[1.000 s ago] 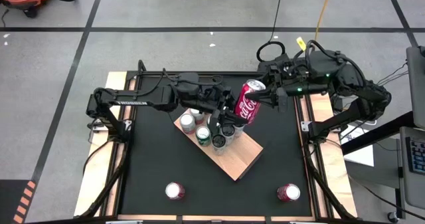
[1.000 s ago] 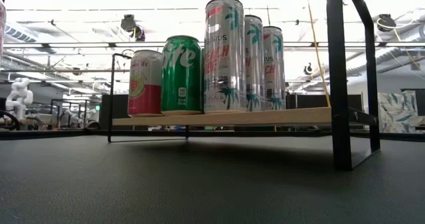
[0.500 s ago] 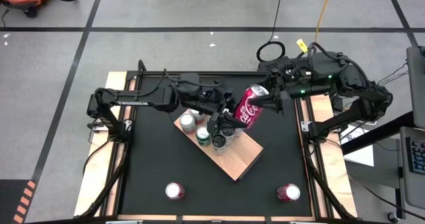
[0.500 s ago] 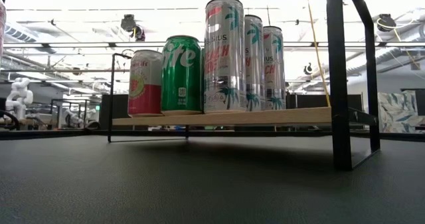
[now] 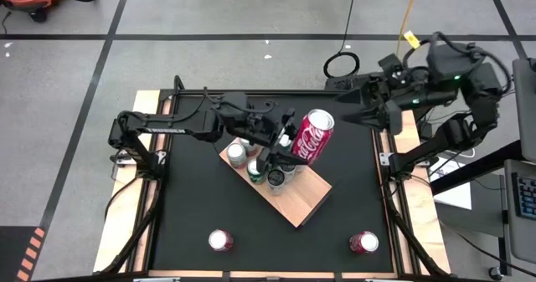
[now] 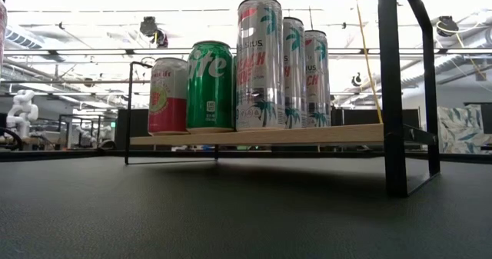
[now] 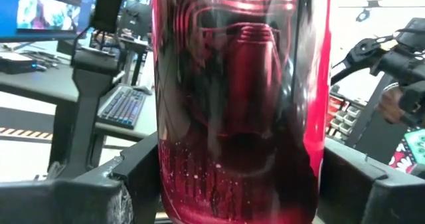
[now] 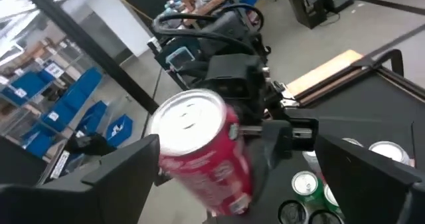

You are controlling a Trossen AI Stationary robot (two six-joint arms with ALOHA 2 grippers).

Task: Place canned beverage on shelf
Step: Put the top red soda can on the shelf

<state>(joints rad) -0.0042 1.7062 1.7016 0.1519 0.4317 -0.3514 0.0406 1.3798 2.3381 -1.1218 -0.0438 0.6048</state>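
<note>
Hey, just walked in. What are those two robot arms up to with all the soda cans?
They are stocking a small wooden shelf with drinks. The left gripper holds a red cola can, tilted, above the shelf, where several cans already stand in a cluster. The right gripper is open and sits off the can, near the table's far right corner. Two more red cans wait at the table's near edge.

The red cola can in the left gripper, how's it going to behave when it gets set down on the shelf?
The red can is tilted, so it could tip unless stood upright. Round and smooth, it would probably roll if it landed on its side. The shelf is crowded beside it.
</note>
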